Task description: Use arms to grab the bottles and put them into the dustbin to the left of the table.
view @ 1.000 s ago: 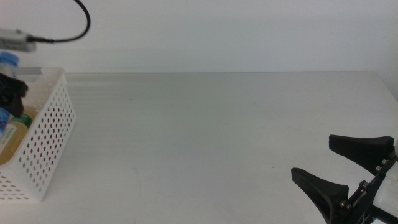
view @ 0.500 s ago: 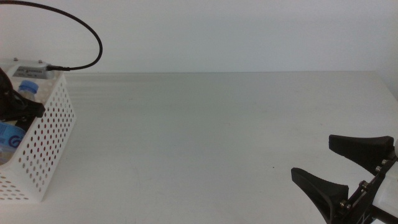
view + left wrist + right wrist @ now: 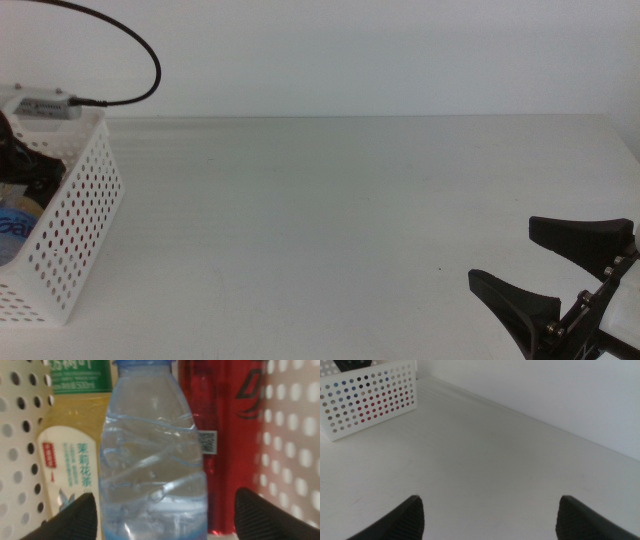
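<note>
A plain white table (image 3: pixel 350 220) runs back to a pale wall, and in the middle view the dustbin (image 3: pixel 75 235) stands at its far left edge, a perforated white basket with the left gripper (image 3: pixel 25 165) hanging over its open top on a white housing trailing a black cable (image 3: pixel 130 45); a blue-labelled bottle shows faintly inside. The right gripper (image 3: pixel 550 265) waits low at the right, its two dark jaws spread well apart over bare tabletop. In the left wrist view the water bottle (image 3: pixel 154 455) lies between the spread jaw tips, apart from both, with the yellow tea bottle (image 3: pixel 70 455) and the red can (image 3: pixel 225 435) lying on either side of it inside the basket walls. The right wrist view shows the jaws wide apart and the dustbin far across the table.
</note>
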Motion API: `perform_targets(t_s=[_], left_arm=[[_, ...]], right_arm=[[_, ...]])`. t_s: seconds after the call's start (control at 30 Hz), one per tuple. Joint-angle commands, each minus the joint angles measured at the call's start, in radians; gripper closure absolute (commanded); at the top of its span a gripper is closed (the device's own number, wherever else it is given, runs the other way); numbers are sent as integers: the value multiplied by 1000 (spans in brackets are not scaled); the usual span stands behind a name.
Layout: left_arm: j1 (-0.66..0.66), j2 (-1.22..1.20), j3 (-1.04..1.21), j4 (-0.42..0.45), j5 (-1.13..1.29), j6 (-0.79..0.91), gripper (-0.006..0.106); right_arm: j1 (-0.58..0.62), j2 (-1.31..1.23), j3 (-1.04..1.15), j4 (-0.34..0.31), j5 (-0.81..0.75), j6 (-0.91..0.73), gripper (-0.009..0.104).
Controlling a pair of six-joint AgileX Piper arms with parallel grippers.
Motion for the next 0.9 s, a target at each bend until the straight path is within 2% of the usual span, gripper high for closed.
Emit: perform_targets(t_s=[0.0,0.13,0.37,0.43,0.6,0.87], left_arm=[[0,-85,-33,-7,4,-22,10],[-1,-151,-33,-11,16,-59,10],[-7,-288,-33,-167,33,-100,12],[-31,-331,-28,-184,32,-102,12],[-169,-480,65,-176,-145,-104,12],[-362,-736,316,-91,-472,-145,12]], right_arm=[[-7,-4,-25,-6,-68,-8,19],[-7,-4,-25,-6,-68,-8,19],[-7,-4,-25,-6,-68,-8,19],[-7,-4,-25,-6,-68,-8,19],[-7,-4,-25,-6,-68,-8,19],[-7,-4,-25,-6,-68,-8,19]])
